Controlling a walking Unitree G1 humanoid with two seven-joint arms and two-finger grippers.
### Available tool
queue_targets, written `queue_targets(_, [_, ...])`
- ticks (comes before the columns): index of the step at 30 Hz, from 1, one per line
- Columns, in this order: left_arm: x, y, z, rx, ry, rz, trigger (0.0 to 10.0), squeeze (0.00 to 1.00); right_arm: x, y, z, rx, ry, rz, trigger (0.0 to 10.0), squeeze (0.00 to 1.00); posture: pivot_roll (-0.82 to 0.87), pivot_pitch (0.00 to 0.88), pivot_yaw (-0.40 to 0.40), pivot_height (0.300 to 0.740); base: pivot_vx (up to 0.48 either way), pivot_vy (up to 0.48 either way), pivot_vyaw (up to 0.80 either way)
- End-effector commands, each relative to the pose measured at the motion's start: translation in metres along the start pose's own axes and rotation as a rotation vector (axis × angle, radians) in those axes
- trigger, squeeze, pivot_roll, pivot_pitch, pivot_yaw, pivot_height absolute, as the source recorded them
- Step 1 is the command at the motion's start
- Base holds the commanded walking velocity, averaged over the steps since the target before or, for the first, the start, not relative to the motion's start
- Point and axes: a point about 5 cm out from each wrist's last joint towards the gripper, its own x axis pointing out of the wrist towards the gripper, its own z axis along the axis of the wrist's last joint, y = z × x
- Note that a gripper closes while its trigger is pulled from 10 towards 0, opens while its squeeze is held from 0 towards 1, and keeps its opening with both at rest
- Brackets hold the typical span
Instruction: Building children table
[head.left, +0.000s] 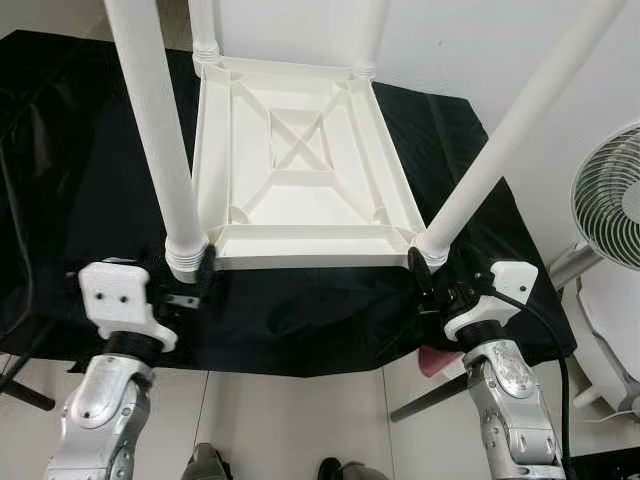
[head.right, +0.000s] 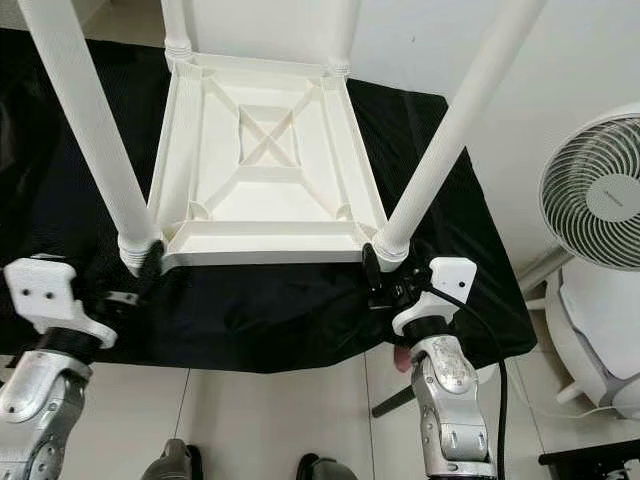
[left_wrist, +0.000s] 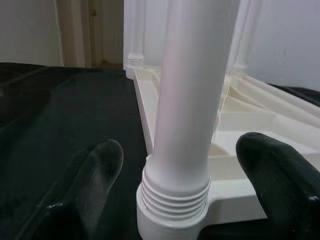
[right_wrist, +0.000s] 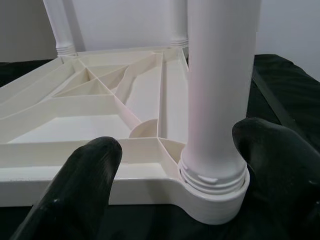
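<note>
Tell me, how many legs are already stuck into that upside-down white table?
4. Near-left white plastic leg by the left claw, near-right leg by the right claw, and two far legs at the back corners, their tops cut off.

Right gripper (right_wrist: 175, 172) fingers spread wide, white table leg (right_wrist: 217, 85) standing upright between them, its threaded end seated in the corner socket (right_wrist: 212, 202) (a few threads showing), upturned ribbed tabletop (right_wrist: 100, 107) beyond, black cloth (right_wrist: 285, 85) underneath
</note>
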Motion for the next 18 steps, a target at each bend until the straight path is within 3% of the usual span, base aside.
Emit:
queue_targets(1, [-0.0008,-0.003,0.0003,-0.017,-0.007,0.0,10.0,0.0,-0.0008,-0.0046,-0.0028,-0.017,0.007,-0.017,10.0,0.0,0.17,0.148,-0.124,0.74,0.0,0.0,0.0])
queue_targets(11, [0.0019,-0.0075,0.0005,-0.041,-0.013,-0.014,10.0,0.0,-0.0002,-0.0014,-0.0032,-0.017,0.001,-0.004,10.0,0.0,0.17,0.15,-0.121,0.74,0.0,0.0,0.0])
queue_targets(18, [0.0026,-0.0097,0.0002,-0.051,-0.01,-0.025,10.0,0.0,-0.0003,0.005,-0.0031,-0.015,-0.001,0.03,10.0,0.0,0.17,0.151,-0.119,0.74,0.0,0.361,0.0])
